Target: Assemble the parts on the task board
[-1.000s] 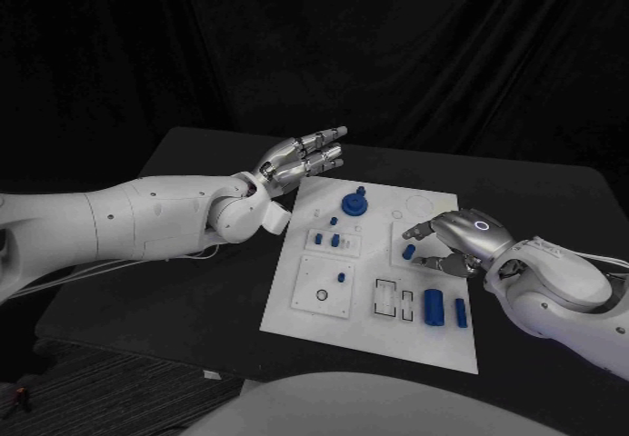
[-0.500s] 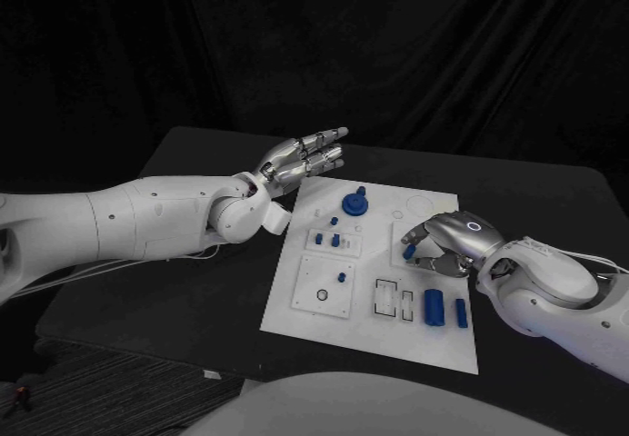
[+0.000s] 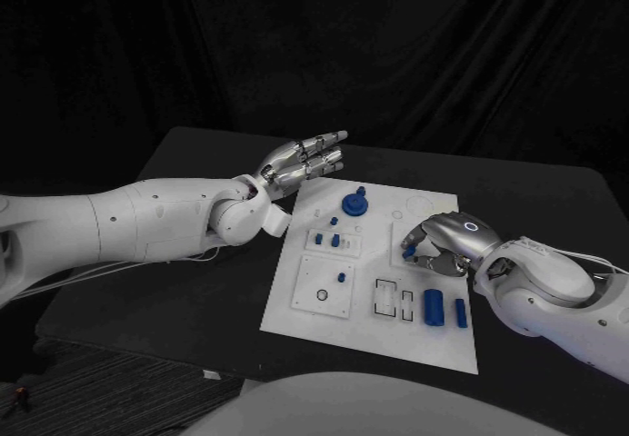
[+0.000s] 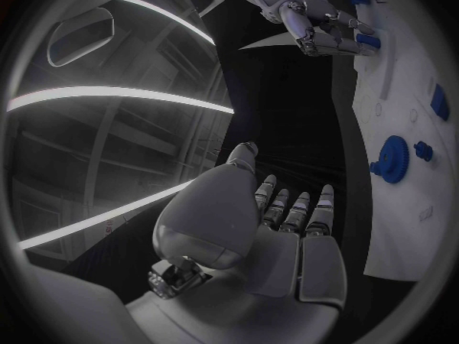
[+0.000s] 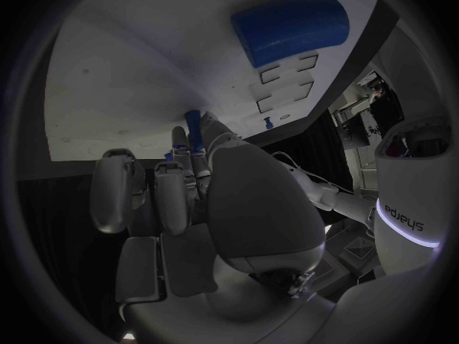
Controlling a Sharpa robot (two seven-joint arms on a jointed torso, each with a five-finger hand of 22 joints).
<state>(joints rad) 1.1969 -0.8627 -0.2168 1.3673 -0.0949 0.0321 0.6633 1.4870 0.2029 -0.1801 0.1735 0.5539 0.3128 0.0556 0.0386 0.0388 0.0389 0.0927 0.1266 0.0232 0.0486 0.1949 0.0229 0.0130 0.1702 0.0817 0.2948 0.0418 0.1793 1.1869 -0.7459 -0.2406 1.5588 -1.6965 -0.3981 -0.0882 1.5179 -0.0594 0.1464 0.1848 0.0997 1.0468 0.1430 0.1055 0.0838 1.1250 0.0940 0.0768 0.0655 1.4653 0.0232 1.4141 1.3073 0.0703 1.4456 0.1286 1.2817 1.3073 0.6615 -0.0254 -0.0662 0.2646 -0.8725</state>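
Left hand (image 3: 304,157) raised, flat, fingers straight and close together, holding nothing. Right hand (image 3: 442,242) lowered, palm down, fingers curled, pinching small blue part (image 3: 409,248).

You have a black table (image 3: 196,300) filling the middle of the head view, its matte top running back to a far edge near the backdrop. Behind it hangs a dark curtain (image 3: 433,73), falling in soft vertical folds across the whole rear. Below the table's near left corner you can see a patch of striped floor covering (image 3: 92,381). At its left margin sits a small reddish speck (image 3: 16,392), possibly a light, too small to tell.
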